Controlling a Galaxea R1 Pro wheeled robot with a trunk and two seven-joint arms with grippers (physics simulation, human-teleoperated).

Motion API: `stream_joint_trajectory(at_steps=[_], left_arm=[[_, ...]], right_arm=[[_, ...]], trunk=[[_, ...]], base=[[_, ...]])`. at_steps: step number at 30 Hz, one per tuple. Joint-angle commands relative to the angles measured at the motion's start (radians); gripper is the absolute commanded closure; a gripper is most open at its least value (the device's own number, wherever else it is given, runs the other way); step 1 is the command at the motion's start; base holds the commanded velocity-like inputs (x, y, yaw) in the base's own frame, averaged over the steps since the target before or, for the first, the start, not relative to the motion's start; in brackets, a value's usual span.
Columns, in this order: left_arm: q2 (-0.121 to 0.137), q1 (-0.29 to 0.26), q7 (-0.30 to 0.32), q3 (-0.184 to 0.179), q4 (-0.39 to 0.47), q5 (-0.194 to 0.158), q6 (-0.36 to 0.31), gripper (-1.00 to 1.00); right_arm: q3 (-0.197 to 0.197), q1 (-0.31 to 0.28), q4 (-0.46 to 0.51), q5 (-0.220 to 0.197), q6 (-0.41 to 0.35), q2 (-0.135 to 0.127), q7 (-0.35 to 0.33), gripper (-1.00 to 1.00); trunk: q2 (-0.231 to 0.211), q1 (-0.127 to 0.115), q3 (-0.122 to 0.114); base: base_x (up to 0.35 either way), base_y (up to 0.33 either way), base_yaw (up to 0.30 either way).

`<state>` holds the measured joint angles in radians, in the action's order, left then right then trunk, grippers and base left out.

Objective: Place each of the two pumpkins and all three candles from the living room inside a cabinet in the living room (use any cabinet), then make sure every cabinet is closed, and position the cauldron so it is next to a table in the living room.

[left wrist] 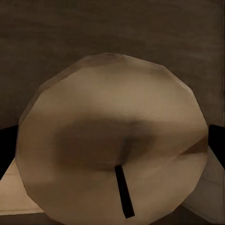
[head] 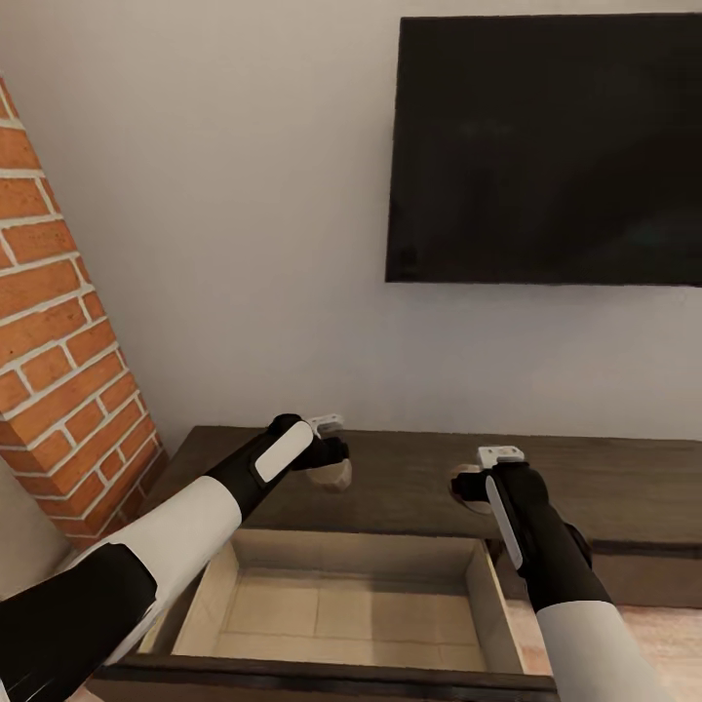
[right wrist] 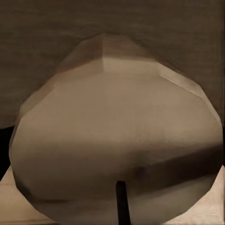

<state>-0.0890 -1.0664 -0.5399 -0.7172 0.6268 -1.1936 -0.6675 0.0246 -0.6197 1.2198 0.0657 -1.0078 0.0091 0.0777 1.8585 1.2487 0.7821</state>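
Brick column [head: 58,322] at far left, clear of arms. Left gripper [head: 331,458] clenched on beige candle [head: 330,475], held above cabinet [head: 409,468] top just behind open drawer [head: 341,595], likely staged for drop into pale drawer. Wick [left wrist: 123,190] faces wrist camera, so candle's axis runs along fingers. Right gripper [head: 478,483] grips second candle [right wrist: 117,140] likewise, over cabinet top beside drawer's right corner; wick end toward camera. Dark screen [head: 546,146] on wall above.
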Motion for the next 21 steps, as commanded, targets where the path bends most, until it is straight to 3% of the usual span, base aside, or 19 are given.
stream_joint_trajectory(at_steps=[1, 6, 11, 21], left_arm=[[0.000, 0.000, 0.000, 0.000, 0.000, 0.000, 0.000, 1.00], [0.000, 0.000, 0.000, 0.000, 0.000, 0.000, 0.003, 1.00], [0.002, -0.001, 0.000, 0.001, -0.001, 0.000, 0.003, 1.00], [0.003, -0.001, 0.001, 0.001, -0.001, 0.000, 0.007, 1.00]], right_arm=[[0.000, 0.000, 0.000, 0.000, 0.000, 0.000, 0.000, 1.00], [0.000, 0.000, -0.001, 0.000, 0.000, 0.000, -0.001, 1.00], [-0.001, 0.000, -0.003, 0.001, 0.000, 0.000, -0.001, 1.00], [-0.002, 0.000, -0.005, 0.003, 0.000, 0.000, 0.000, 1.00]], trunk=[[0.000, 0.000, 0.000], [0.000, 0.000, 0.000], [0.000, 0.000, 0.003], [0.000, 0.000, 0.018]], base=[[0.000, 0.000, -0.282], [-0.024, 0.000, -0.194], [-0.181, 0.000, -0.018], [-0.016, 0.000, -0.001]])
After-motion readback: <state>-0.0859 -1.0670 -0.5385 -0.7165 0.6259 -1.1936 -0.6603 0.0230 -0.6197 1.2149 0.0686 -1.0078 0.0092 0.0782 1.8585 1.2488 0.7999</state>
